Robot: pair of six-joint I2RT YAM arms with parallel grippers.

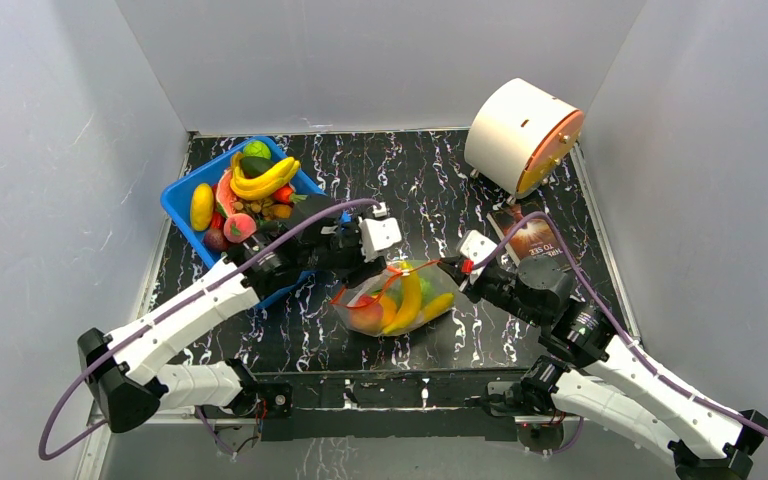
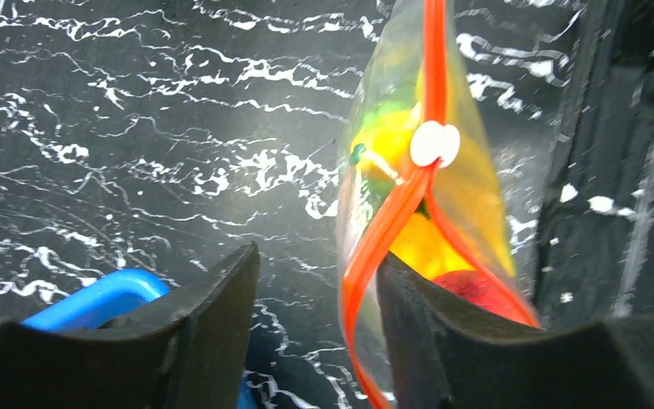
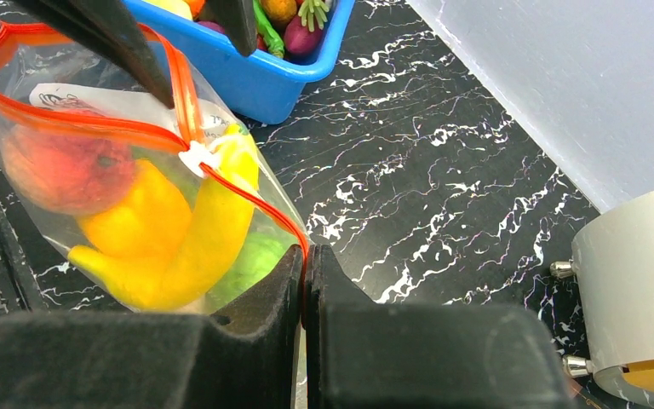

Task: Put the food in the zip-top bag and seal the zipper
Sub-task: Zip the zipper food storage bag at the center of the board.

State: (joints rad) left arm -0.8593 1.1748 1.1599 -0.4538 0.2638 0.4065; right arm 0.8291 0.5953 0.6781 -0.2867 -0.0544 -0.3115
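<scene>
The clear zip-top bag (image 1: 397, 300) hangs above the black table (image 1: 440, 190), holding bananas (image 3: 196, 230) and a red piece (image 3: 60, 170). Its zipper (image 3: 94, 128) gapes beyond the white slider (image 3: 197, 158). The right gripper (image 3: 305, 273) pinches the zipper's end. The left gripper (image 2: 315, 264) is spread, one finger inside the mouth. Both arms reach inward.

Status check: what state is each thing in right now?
left gripper: open, one finger inside bag mouth
right gripper: shut on zipper end
zipper: shut from right gripper to slider, open beyond
zip-top bag: food inside, mouth partly open
blue basket: holds more food
</scene>
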